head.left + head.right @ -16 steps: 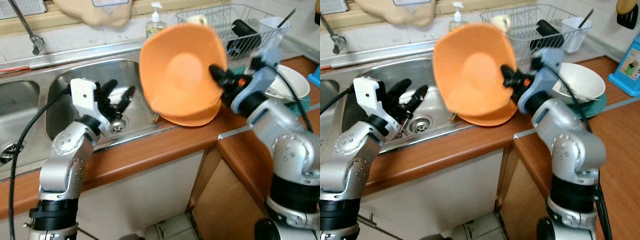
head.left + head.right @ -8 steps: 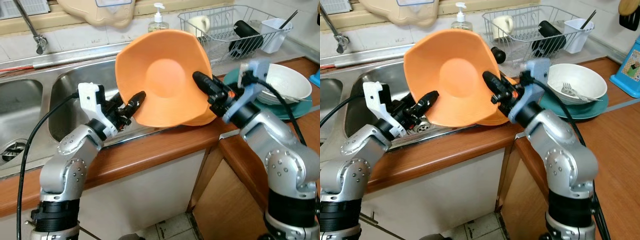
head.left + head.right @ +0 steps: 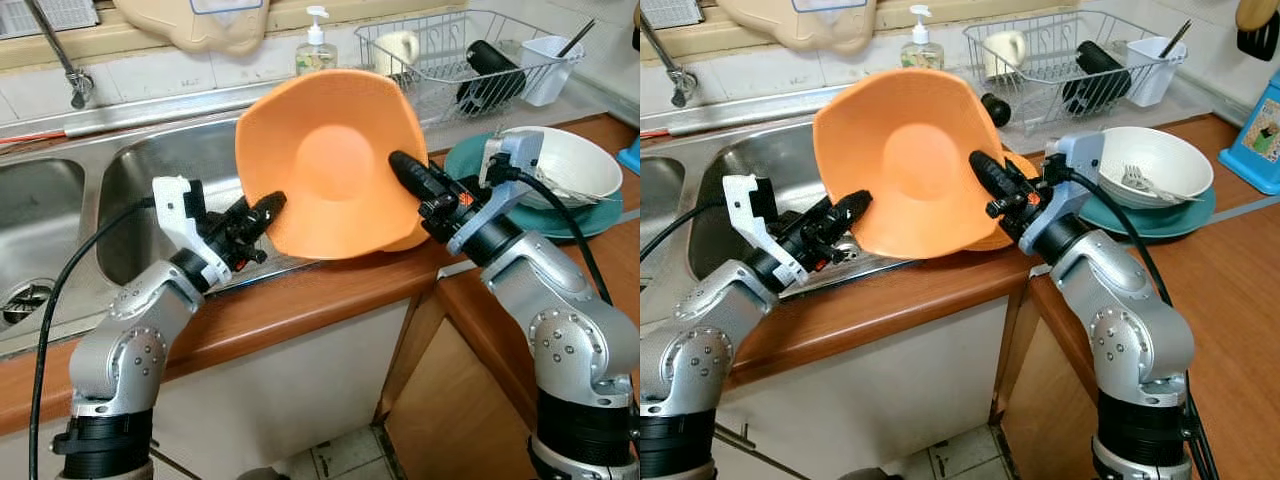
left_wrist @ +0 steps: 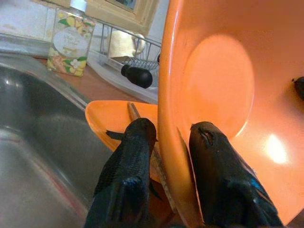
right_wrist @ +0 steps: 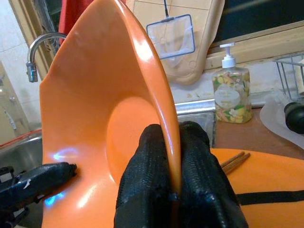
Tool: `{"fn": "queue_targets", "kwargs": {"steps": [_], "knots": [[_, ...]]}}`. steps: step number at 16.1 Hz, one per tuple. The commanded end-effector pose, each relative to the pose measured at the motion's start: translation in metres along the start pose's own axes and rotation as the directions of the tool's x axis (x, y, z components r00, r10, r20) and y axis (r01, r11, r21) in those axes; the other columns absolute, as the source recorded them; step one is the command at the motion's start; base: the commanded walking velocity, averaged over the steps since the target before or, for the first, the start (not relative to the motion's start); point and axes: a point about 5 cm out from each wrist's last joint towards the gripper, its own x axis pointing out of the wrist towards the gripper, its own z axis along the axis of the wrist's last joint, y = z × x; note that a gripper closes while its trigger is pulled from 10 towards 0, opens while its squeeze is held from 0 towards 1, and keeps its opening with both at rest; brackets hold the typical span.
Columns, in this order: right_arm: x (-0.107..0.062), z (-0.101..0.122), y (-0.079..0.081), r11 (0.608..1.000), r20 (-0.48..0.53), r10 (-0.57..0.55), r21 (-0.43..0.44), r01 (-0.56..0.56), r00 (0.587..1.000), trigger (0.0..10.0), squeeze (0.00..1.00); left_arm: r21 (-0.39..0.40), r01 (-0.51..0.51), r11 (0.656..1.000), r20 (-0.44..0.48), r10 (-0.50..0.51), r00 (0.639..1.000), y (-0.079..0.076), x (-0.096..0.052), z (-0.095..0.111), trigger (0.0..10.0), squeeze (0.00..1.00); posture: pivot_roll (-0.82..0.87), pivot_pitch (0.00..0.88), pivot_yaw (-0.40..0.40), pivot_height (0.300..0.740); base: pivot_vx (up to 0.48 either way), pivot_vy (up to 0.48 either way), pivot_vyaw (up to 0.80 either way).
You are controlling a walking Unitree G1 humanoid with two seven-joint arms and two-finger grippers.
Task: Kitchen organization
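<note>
1. Two hands pinch one big orange bowl (image 3: 335, 165), tipped on edge above the worktop (image 3: 330, 290) at the sink's (image 3: 150, 180) front edge.
2. Left hand (image 3: 262, 211), fingers clamped on the rim at 7 o'clock.
3. Right hand (image 3: 405, 172) clamps the rim at 3 o'clock.
4. Behind it lies a second orange dish (image 4: 107, 118); at 1 o'clock, a dish rack (image 3: 450, 50).

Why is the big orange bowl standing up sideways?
The orange bowl is tipped on edge, empty; left hand and right hand pinch its rim.
</note>
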Motion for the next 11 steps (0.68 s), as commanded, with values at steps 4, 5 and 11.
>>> {"fn": "queue_targets", "kwargs": {"steps": [4, 5, 11], "knots": [[0.0023, 0.0053, 0.0042, 1.000, 0.048, 0.023, -0.008, -0.023, 0.999, 0.0, 0.00, 0.019, -0.020, 1.000, -0.002, 0.020, 1.000, 0.0001, -0.0016, 0.0036, 0.0, 0.00, -0.10, 0.000, 0.083, 0.740, 0.000, 0.000, 0.00], [0.0029, 0.0053, 0.0043, 1.000, 0.049, 0.023, -0.008, -0.023, 0.999, 0.0, 0.00, 0.017, -0.024, 1.000, -0.001, 0.024, 1.000, 0.0001, -0.0011, 0.0031, 0.0, 0.00, -0.10, 0.000, 0.083, 0.740, 0.000, 0.000, 0.00], [0.0035, 0.0047, 0.0054, 0.999, 0.046, 0.031, -0.014, -0.030, 0.998, 0.0, 0.00, 0.015, -0.054, 0.998, 0.010, 0.054, 0.999, 0.0016, 0.0008, 0.0045, 0.0, 0.00, -0.11, 0.000, 0.082, 0.740, 0.000, 0.000, 0.00]]}}
